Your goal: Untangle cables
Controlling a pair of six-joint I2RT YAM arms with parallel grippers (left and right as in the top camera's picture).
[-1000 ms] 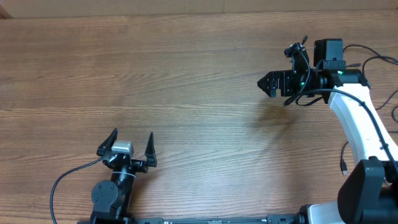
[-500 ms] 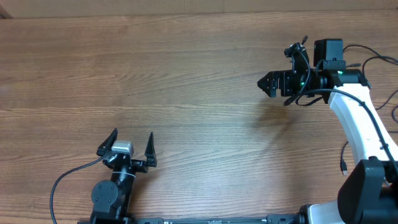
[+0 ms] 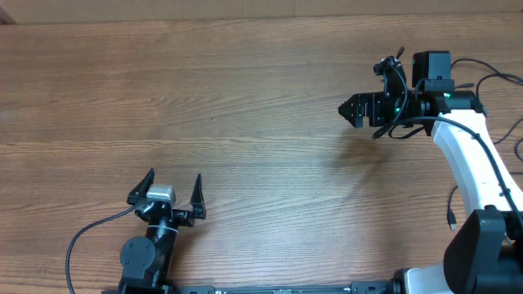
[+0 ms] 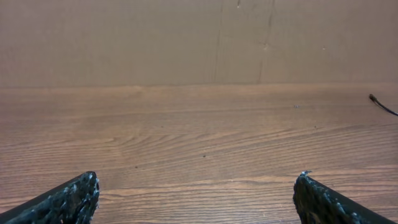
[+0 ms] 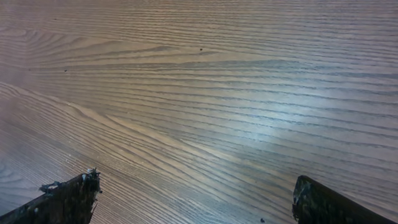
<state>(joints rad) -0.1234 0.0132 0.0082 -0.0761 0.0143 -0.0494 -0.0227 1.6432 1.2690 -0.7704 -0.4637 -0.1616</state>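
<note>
No knotted coil or bundle of cables shows on the wooden table. A thin black cord with a small plug end lies beside the right arm's base at the right edge. Another thin black cord end enters the left wrist view from the right; I cannot tell which cord it is. My left gripper is open and empty near the front edge, with bare wood between its fingers. My right gripper is open and empty, held above the table at the right, with only wood below it.
Loose black cables on the table loop at the right edge. The left arm's cable curves at the front left. A brown wall stands behind the table's far edge.
</note>
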